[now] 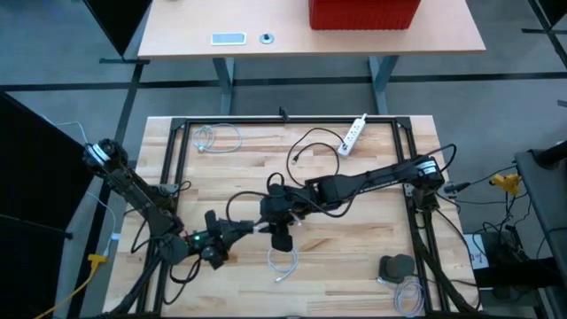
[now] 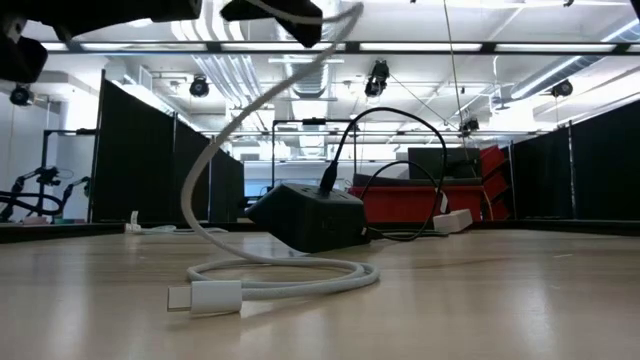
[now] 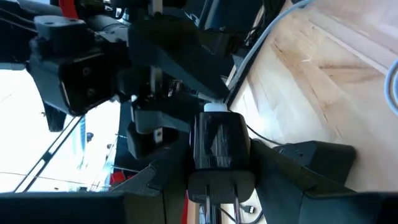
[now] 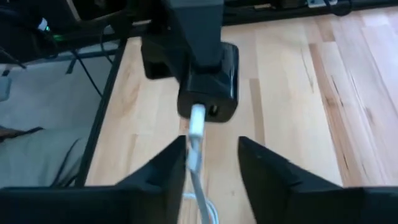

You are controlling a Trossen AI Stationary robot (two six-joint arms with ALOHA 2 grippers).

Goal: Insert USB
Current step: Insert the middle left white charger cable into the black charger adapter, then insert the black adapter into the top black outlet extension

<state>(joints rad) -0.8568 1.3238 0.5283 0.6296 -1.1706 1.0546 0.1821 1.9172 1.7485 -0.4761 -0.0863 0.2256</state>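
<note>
Low view, near: free USB end (image 2: 205,297) and cable (image 2: 290,275) coil lie on table (image 2: 500,300). Above, mid-table: L gripper (image 3: 217,186) clamps black charger (image 3: 219,140). R gripper (image 4: 213,158) fingers parted, plug (image 4: 197,118) between them, touching none, seated in charger's port. Far: power strip (image 1: 353,134).

The black charger block (image 3: 219,142) is gripped by the left claw (image 3: 221,186), whose fingers run off the picture's lower edge — the prongs partly hidden. In the low view both claws are cut off at the top edge, and the white cable (image 2: 250,150) rises out of sight there.
</note>
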